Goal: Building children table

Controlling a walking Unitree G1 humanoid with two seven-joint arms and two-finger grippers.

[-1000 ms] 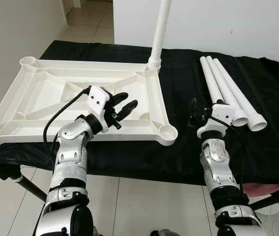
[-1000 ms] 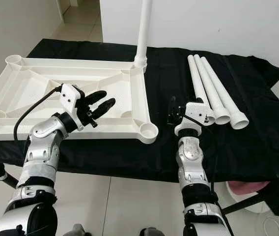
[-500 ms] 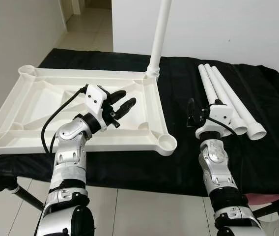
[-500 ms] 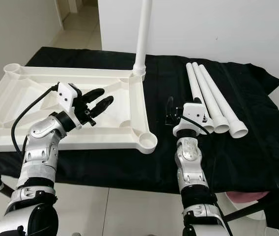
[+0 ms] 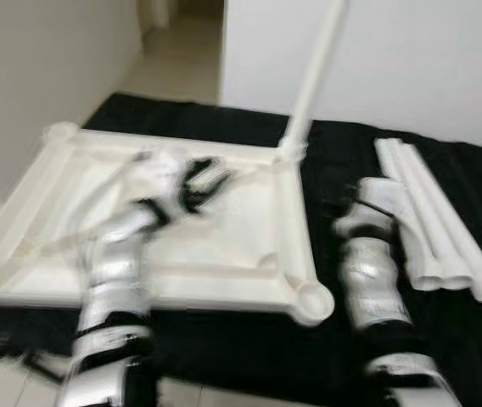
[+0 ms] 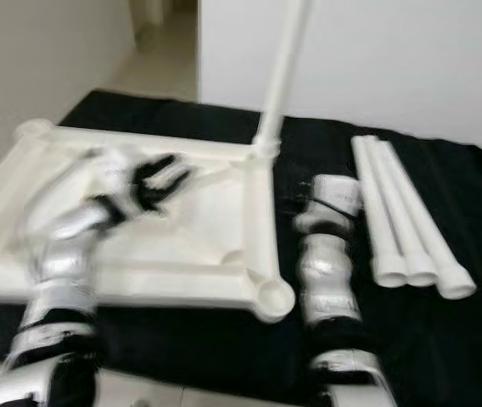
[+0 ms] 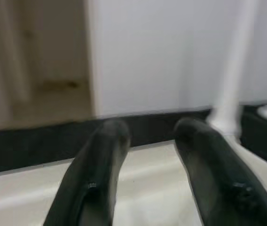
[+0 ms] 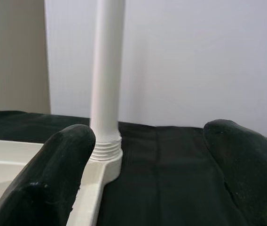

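The tabletop (image 5: 71, 195) lay upside down on the black cloth (image 5: 351, 356), filling the left and centre of the eye views, its ribbed underside facing up. One leg (image 6: 279, 76) stood upright in the far right corner socket, running out of the top of the frame. Three loose legs (image 6: 402, 216) lay side by side on the cloth at the right, touching one another, wide ends toward the robot. The near right socket (image 5: 313, 298) stood empty at lower centre.

The left gripper (image 5: 203, 180) hovered over the tabletop's middle with its fingers spread and nothing between them. The right gripper (image 8: 147, 169) sat between the tabletop's right edge and the loose legs, fingers wide apart and empty, its wrist camera looking toward the standing leg. Both eye views were smeared, so finer detail could not be told.

The step in hand looked like fetching the next leg. To do it well, the right gripper would turn toward the nearest loose leg, close on it near the middle for balance, and lift it clear of its neighbours without rolling them. Then the leg would go plumb over the empty socket while the left gripper steadied the tabletop.
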